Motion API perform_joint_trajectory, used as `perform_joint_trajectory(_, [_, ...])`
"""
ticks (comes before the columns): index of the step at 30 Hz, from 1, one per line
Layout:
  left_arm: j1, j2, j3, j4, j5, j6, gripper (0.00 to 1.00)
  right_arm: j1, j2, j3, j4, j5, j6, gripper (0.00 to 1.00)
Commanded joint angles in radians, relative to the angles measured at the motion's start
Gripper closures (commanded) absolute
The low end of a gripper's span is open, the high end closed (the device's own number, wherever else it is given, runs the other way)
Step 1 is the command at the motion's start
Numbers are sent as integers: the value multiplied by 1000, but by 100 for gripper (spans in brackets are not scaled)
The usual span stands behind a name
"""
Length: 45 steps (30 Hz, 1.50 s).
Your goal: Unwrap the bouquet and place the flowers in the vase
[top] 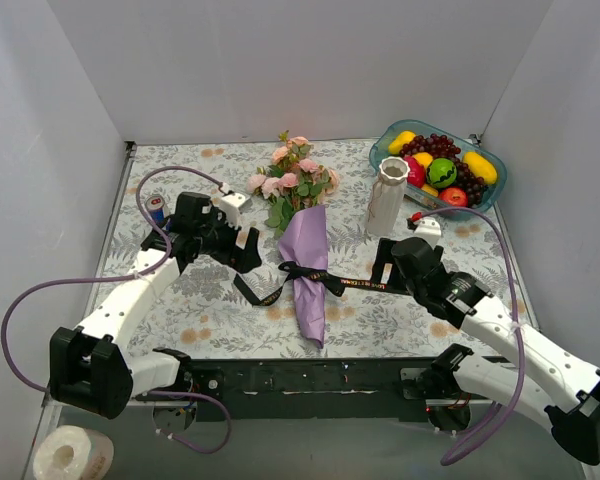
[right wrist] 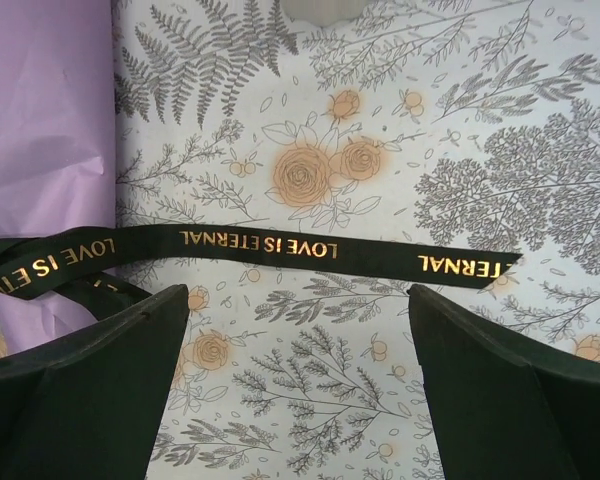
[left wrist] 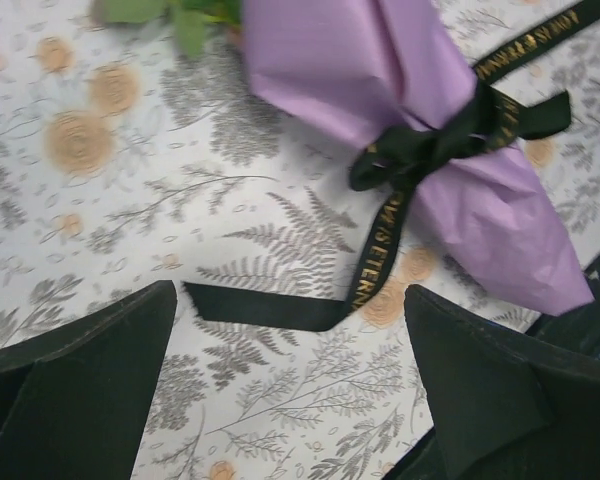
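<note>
Where black ribbon (left wrist: 410, 155) cinches the bouquet (top: 306, 250), creased purple paper (left wrist: 340, 60) tapers.

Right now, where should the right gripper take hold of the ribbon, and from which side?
Take the ribbon's free right tail near its cut end, from straight above. It lies flat and straight on the tablecloth, clear of the purple paper, just ahead of the open right gripper; pulling rightward should loosen the bow.
</note>
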Motion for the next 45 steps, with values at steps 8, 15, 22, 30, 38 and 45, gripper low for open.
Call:
perform_joint_trajectory(8, [130, -11, 36, 52, -20, -39, 2, 3, -114, 28, -12, 75, -130, 2])
perform_joint_trajectory(15, [133, -10, 21, 67, -17, -57, 2, 3, -98, 39, -23, 67, -127, 2])
perform_joint_trajectory(22, [118, 41, 20, 21, 124, 11, 2, 2, -49, -7, 5, 10, -43, 2])
perform_joint_trajectory(30, [-11, 52, -31, 52, 107, 74, 2, 2, 150, -62, 72, -94, 145, 4])
perform_joint_trajectory(38, [-83, 70, -66, 62, 195, 186, 2, 3, 256, -53, 201, -120, 154, 12])
perform_joint_trajectory(45, [-97, 128, -86, 62, 248, 262, 2, 3, 186, -53, 187, -73, -77, 10])
